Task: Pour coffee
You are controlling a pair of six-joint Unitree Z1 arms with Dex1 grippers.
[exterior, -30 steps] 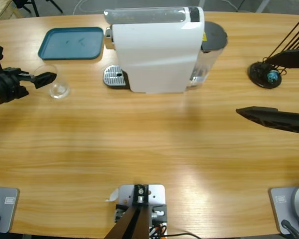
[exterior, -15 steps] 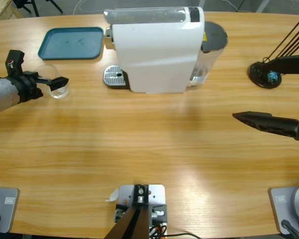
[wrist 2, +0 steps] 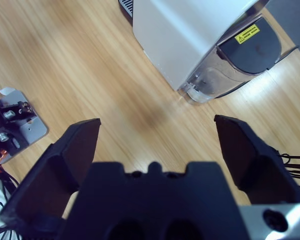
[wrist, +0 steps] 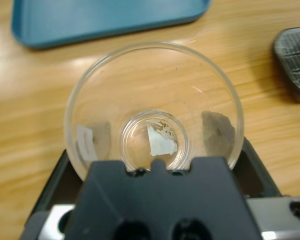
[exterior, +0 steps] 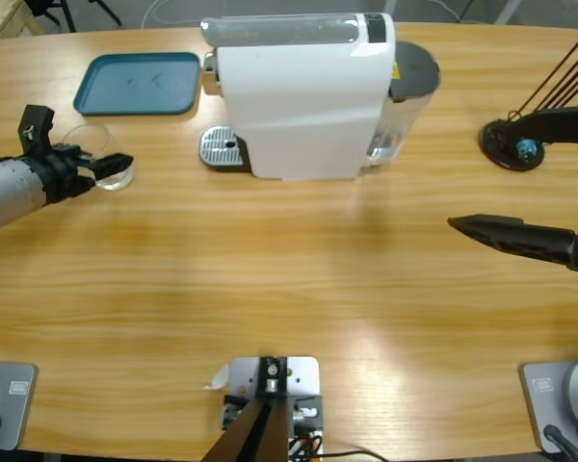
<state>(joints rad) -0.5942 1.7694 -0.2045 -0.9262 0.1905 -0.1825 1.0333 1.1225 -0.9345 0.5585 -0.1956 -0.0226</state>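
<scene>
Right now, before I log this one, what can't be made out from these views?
- Left gripper: whether its jaws clamp the glass tumbler; in the left wrist view the gripper's body hides the contact.
- Coffee: only marks on the tumbler's base, too faint to judge.
- White machine: its spout, hidden under the housing in the high view.
- Right gripper: empty, open.

The surface (exterior: 299, 279) is varnished wood with a light grain and a soft sheen. The glass (wrist: 153, 107) is clear and smooth, with a whitish patch and a few brown specks showing at its base. The machine (exterior: 303, 96) has a glossy white plastic shell, a clear tank (wrist 2: 210, 82) and a perforated metal drip grille (exterior: 222, 147). The tray (exterior: 138, 83) is matt teal plastic. Both tools, left (wrist: 155, 165) and right (wrist 2: 157, 140), are matt black plastic.
</scene>
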